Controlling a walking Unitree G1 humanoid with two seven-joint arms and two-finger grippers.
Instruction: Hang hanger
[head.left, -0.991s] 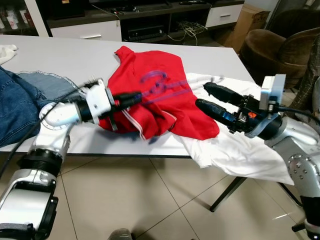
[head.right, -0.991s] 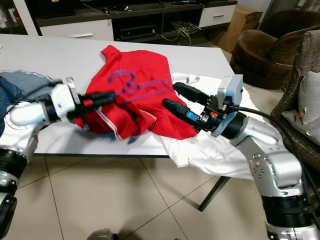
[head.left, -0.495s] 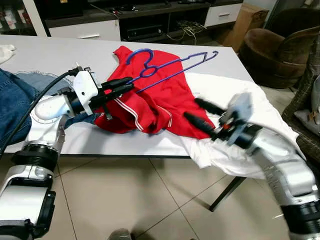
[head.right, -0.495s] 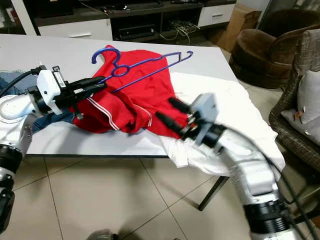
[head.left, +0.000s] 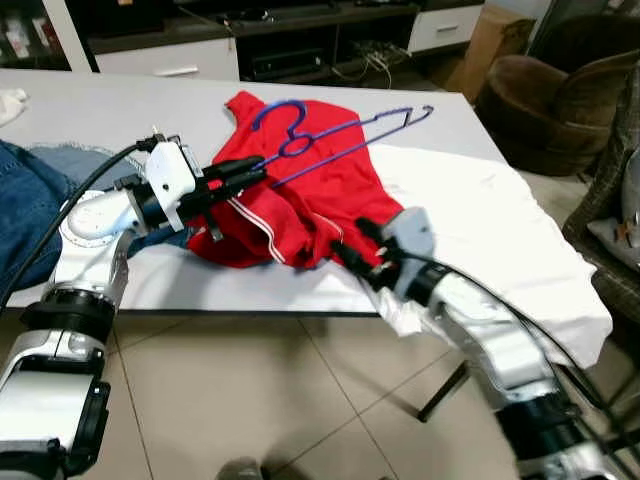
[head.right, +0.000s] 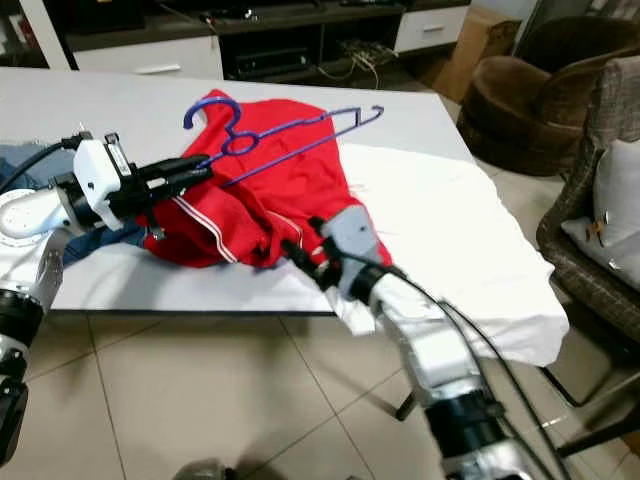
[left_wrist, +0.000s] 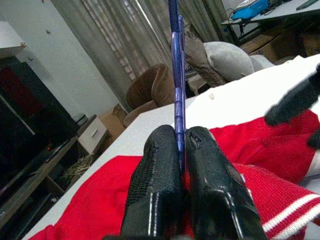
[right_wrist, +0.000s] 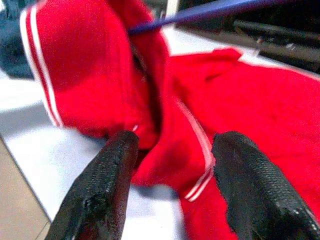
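Step in hand is dressing the hanger (head.left: 340, 135): left claw (head.left: 248, 175) clamps its end above the red shirt (head.left: 310, 200). Right claw (right_wrist: 170, 170), wide open and empty, should next grip the shirt's collar on the worktop (head.left: 120, 110).

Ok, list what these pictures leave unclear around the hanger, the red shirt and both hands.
- Hanger: in the left wrist view the left hand shut on it covers its near end, and the top edge cuts it off.
- Red shirt: its collar opening is lost in bunched folds in the eye views.
- Right hand: blurred in the eye views; the wrist view shows it open at the shirt's collar, contact unclear.
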